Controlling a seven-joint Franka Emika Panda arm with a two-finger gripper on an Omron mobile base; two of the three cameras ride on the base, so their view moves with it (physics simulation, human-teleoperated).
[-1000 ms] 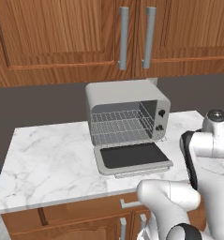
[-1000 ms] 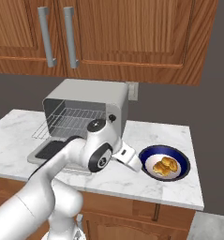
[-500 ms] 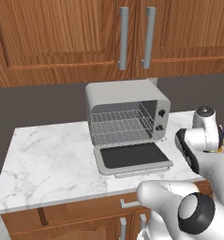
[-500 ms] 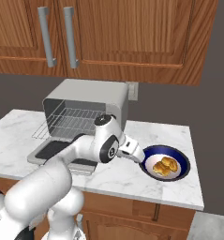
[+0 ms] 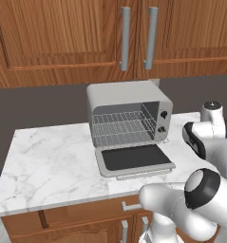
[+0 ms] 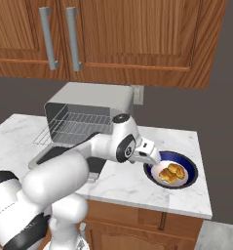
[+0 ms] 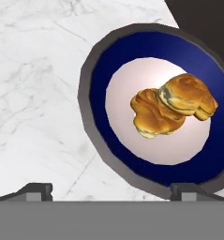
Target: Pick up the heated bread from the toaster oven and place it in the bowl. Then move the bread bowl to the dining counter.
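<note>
Moved: end effector [image 7: 111, 190] swung over bowl [image 7: 97, 117] | bread [image 7: 172, 110] inside | fingers spread, empty

bowl [image 7: 97, 117] rim beyond the hand view's right edge

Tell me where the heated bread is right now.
The heated bread lies in the bowl on the marble worktop, right of the toaster oven in the right base view.

No writing, label, brand, number or sign can be read anywhere in these views. The toaster oven [image 5: 127, 124] carries two black knobs on its right front, but no markings around them are legible. The bowl [image 7: 155, 108] is plain.
</note>
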